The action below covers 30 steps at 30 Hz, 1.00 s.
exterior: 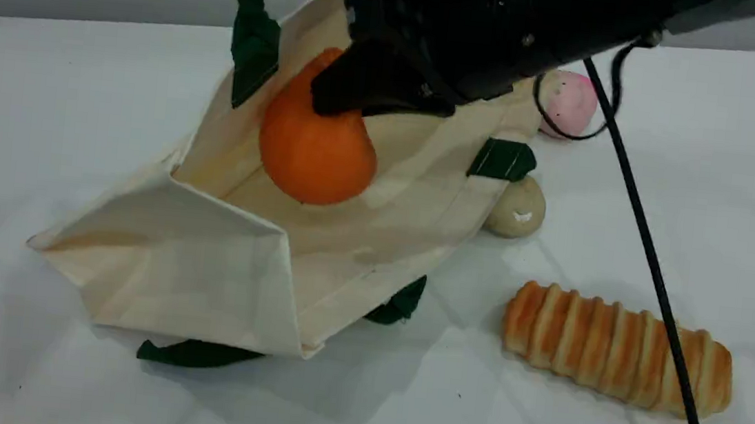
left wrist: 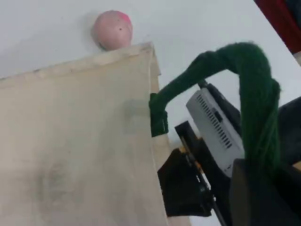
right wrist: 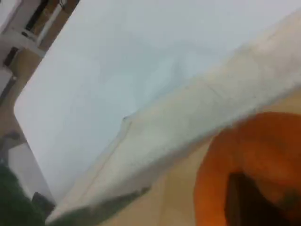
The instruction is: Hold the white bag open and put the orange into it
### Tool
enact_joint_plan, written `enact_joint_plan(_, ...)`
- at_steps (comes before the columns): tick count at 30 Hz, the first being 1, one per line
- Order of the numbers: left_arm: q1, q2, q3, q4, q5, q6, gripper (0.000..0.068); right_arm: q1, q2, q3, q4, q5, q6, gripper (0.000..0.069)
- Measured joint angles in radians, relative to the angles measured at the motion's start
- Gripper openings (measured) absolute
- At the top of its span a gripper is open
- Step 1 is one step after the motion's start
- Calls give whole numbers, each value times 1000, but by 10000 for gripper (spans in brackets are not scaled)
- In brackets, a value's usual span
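Orange (exterior: 317, 151) pear sat inside the white bag (exterior: 219, 273), top hidden under the right gripper (exterior: 354, 95); I couldn't judge its jaws. Left gripper (left wrist: 256, 188) pinched the green handle (left wrist: 256, 94).

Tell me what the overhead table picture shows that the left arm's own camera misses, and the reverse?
Only the table view shows the bright orange pear-shaped fruit at the bag's mouth under the right claw, the striped bread loaf and the beige ball. Only the left camera shows the dark green rope handle looped at its own claw. Both show the cream canvas bag and the pink ball.
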Motion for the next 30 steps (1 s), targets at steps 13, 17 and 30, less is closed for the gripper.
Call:
enact_joint_plan(13, 0, 0, 0, 1, 4, -1, 71, 21, 0, -6, 0, -14, -12, 413)
enact_joint_plan(17, 0, 0, 0, 1, 4, -1, 71, 20, -13, -6, 0, -20, -12, 447)
enact_joint_plan(30, 0, 0, 0, 2, 0, -1, 71, -20, -120, -4, -344, -160, 257, 448)
